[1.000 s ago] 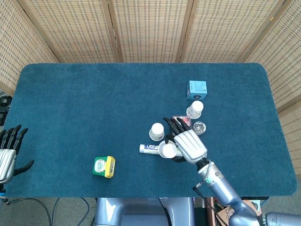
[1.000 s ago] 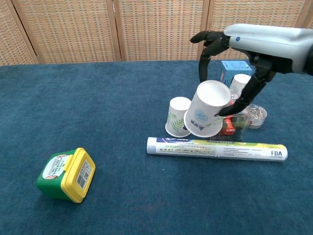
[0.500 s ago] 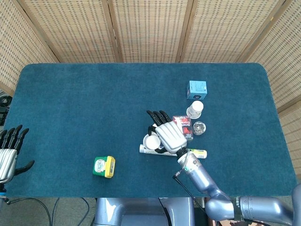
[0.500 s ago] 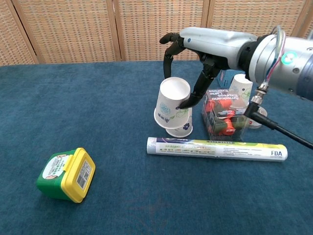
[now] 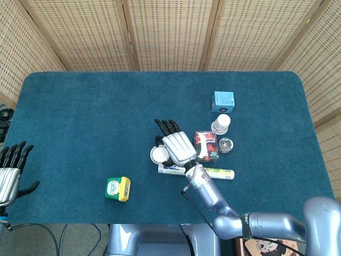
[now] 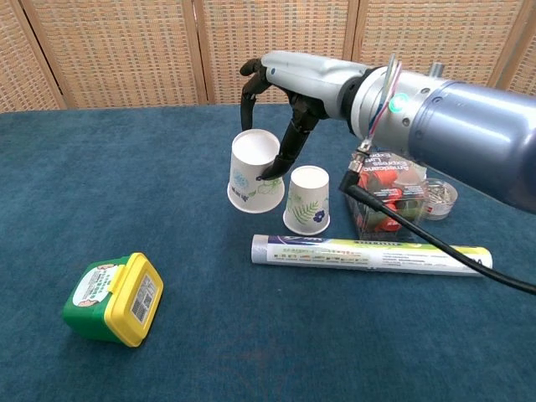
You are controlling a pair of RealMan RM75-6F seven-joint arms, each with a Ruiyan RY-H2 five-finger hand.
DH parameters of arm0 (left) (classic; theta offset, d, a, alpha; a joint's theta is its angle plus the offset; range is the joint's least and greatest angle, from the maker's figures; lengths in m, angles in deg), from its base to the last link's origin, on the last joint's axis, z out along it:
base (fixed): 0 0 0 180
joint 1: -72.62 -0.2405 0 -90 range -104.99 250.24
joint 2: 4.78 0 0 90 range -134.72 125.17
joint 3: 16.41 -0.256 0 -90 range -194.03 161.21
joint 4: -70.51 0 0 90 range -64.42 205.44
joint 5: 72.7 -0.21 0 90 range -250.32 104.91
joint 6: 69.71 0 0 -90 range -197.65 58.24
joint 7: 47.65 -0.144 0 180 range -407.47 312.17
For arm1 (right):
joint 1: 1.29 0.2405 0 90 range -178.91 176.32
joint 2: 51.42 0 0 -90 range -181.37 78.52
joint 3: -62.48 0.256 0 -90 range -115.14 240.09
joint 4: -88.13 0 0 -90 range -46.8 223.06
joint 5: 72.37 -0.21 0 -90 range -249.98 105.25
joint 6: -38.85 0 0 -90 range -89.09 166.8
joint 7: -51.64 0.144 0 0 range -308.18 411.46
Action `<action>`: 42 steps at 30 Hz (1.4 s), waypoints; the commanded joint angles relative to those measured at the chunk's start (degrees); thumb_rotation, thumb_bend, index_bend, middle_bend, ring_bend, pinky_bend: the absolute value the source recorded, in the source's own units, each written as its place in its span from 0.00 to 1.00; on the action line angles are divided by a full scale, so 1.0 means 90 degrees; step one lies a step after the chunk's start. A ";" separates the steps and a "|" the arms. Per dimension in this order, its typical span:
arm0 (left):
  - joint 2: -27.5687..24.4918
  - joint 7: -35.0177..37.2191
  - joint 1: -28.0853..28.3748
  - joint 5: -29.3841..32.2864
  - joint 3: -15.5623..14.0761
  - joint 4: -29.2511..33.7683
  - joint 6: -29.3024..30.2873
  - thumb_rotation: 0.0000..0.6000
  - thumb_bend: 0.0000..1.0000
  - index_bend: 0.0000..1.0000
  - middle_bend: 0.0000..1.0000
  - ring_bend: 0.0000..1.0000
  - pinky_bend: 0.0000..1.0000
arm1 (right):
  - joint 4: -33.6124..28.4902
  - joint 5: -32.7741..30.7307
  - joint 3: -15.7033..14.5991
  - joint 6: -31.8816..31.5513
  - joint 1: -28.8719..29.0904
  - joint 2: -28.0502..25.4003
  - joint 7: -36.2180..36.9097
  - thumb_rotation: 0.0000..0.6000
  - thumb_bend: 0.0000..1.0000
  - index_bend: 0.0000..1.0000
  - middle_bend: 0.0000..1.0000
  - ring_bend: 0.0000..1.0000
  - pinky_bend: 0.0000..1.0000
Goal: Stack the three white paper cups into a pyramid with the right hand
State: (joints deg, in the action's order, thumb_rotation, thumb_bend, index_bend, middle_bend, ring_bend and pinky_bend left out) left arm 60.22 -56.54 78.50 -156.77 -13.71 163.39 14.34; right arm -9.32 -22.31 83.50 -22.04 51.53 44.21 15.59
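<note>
Nearest the robot: green tub with yellow lid (image 6: 112,299) lies on its side on the blue cloth table (image 5: 85,117), front left, well apart from the rest.

Left hand (image 5: 11,170) at the table's near left edge, head view only. Fingers extended and apart, thumb out to the side, holding nothing.

Next back: long white tube (image 6: 368,254) with printed label lies flat, lengthwise across the front of the cluster. A black cable (image 6: 435,246) crosses above it from the right forearm.

Just behind the tube: second cup (image 6: 306,199), white with leaf print, stands upside down on the cloth. To its right, a clear packet with red contents (image 6: 387,197), partly hidden behind the arm. Small clear round container (image 6: 439,198) to the right of the packet.

Right hand (image 6: 283,94) reaches in from the right, above the cluster. It holds the first cup (image 6: 255,172), one dark finger pressed against the cup's side, other fingers over the far side. Cup is upside down, tilted, base facing the camera, lifted off the cloth, just left of the second cup; whether the two touch, cannot tell.

Farther back: third cup (image 5: 220,124) stands apart on the right, upside down. Behind it a small blue box (image 5: 222,101).

Farthest: woven screen panels (image 5: 170,32) beyond the table.
</note>
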 commanded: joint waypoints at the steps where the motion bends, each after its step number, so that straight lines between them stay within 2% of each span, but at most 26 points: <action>1: 0.0006 0.0008 0.0009 0.0024 0.0007 -0.0014 -0.0023 1.00 0.22 0.00 0.00 0.00 0.00 | 0.0177 -0.0092 0.0014 -0.0010 0.0104 0.0136 -0.0018 1.00 0.16 0.53 0.06 0.00 0.00; 8: 0.0044 -0.0016 0.0060 0.0080 0.0004 -0.0055 -0.0142 1.00 0.22 0.00 0.00 0.00 0.00 | 0.0821 -0.0222 -0.0037 0.0116 0.0323 0.0511 0.0182 1.00 0.16 0.53 0.06 0.00 0.00; 17: 0.0097 -0.0100 0.0102 0.0122 -0.0009 -0.0074 -0.0228 1.00 0.22 0.00 0.00 0.00 0.00 | 0.1593 0.0061 -0.0118 0.0183 0.0420 0.0949 0.0724 1.00 0.16 0.53 0.06 0.00 0.00; 28: 0.0122 -0.0131 0.0125 0.0129 -0.0030 -0.0085 -0.0277 1.00 0.22 0.00 0.00 0.00 0.00 | 0.2302 0.0418 -0.0137 0.0193 0.0452 0.1307 0.1201 1.00 0.16 0.53 0.06 0.00 0.00; 38: 0.0190 -0.0185 0.0204 0.0233 -0.0026 -0.0166 -0.0453 1.00 0.22 0.00 0.00 0.00 0.00 | 0.3198 0.0505 -0.0130 0.0589 0.0617 0.1573 0.1428 1.00 0.16 0.53 0.06 0.00 0.00; 42: 0.0204 -0.0191 0.0218 0.0246 -0.0035 -0.0179 -0.0484 1.00 0.22 0.00 0.00 0.00 0.00 | 0.3333 0.0494 -0.0137 0.0678 0.0617 0.1597 0.1446 1.00 0.16 0.53 0.06 0.00 0.00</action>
State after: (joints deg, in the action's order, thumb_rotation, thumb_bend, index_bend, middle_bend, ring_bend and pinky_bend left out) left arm 62.06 -58.25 80.48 -154.56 -14.01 161.78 9.97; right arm 20.58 -17.85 82.30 -16.03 57.04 58.50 28.55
